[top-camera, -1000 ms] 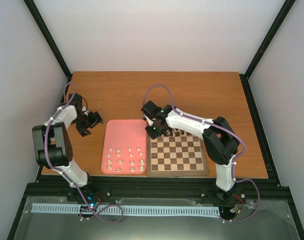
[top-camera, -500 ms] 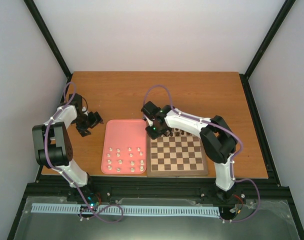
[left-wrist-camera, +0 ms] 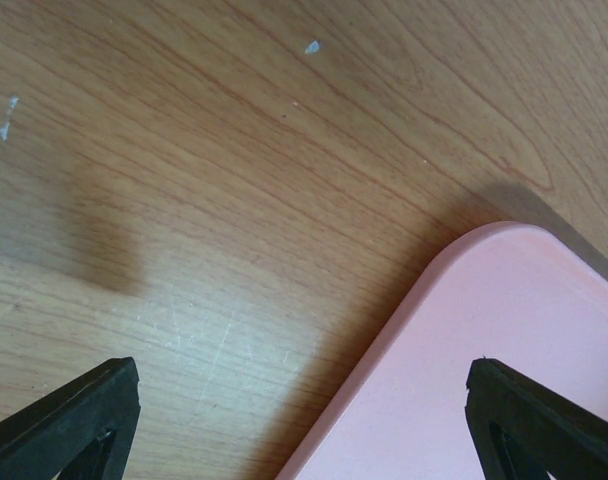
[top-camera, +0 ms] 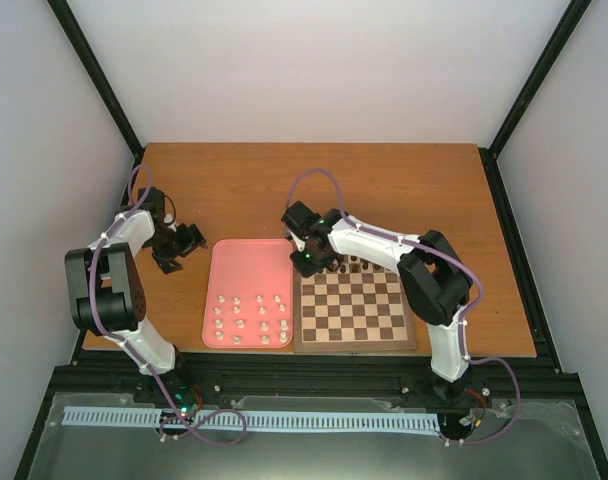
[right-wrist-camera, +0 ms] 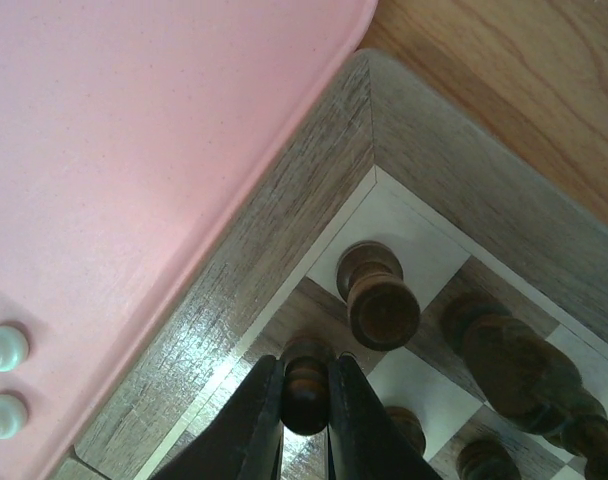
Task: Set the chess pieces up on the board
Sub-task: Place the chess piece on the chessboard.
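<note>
Chess piece, dark brown (right-wrist-camera: 306, 382): your right claw (right-wrist-camera: 304, 405) was pinching it by the head, low over the board (right-wrist-camera: 284, 225) near its corner. Just beyond the claw stood a second dark piece (right-wrist-camera: 379, 303) on the corner square, with other dark pieces (right-wrist-camera: 514, 360) to the claw's right. Risk, in my judgement: a skewed release or sideways retreat could topple the piece into those neighbours.

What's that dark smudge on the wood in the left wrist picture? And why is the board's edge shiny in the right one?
Left wrist view: a soft shadow on the table, probably the arm's; right wrist view: light glaring off the glossy border of the board, and the dark pieces at lower right look blurry.
</note>
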You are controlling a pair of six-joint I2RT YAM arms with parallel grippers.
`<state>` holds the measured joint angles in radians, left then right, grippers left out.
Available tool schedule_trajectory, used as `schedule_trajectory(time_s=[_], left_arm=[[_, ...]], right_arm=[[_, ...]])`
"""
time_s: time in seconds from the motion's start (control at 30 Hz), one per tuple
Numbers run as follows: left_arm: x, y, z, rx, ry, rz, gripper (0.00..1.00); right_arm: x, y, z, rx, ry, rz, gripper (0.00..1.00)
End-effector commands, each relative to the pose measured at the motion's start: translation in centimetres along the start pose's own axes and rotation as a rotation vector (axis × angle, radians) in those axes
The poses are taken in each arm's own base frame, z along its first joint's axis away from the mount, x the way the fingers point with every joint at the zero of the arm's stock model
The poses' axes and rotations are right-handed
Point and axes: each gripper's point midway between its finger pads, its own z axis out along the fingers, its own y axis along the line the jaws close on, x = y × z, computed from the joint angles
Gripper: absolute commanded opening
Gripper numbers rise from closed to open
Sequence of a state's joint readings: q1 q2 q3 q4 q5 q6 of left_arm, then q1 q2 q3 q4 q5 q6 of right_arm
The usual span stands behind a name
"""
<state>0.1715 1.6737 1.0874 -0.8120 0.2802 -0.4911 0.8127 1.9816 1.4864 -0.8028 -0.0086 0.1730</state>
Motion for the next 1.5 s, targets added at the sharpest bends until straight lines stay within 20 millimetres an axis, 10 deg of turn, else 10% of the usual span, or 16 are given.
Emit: schedule_trajectory(time_s=[0.0, 0.47, 1.0, 1.47], left_arm=[[-0.2, -0.3, 0.0, -0.001, 0.002, 0.026, 1.0], [-0.2, -0.2, 0.2, -0.004, 0.008, 0.025, 1.0], [-0.2, -0.2, 0.1, -0.009, 0.004, 0.027, 1.0], [-0.2, 0.0, 0.2, -0.014, 0.008, 0.026, 1.0]], right_arm=[[-0.7, -0.2, 0.1, -0.001, -0.009, 0.004, 0.1], [-0.7, -0.2, -0.9, -0.003, -0.03, 0.002, 0.2], [-0.5, 0.6, -8.2, -0.06, -0.118, -0.019, 0.32], [4.6, 2.7, -5.1, -0.218, -0.001, -0.028, 0.33]])
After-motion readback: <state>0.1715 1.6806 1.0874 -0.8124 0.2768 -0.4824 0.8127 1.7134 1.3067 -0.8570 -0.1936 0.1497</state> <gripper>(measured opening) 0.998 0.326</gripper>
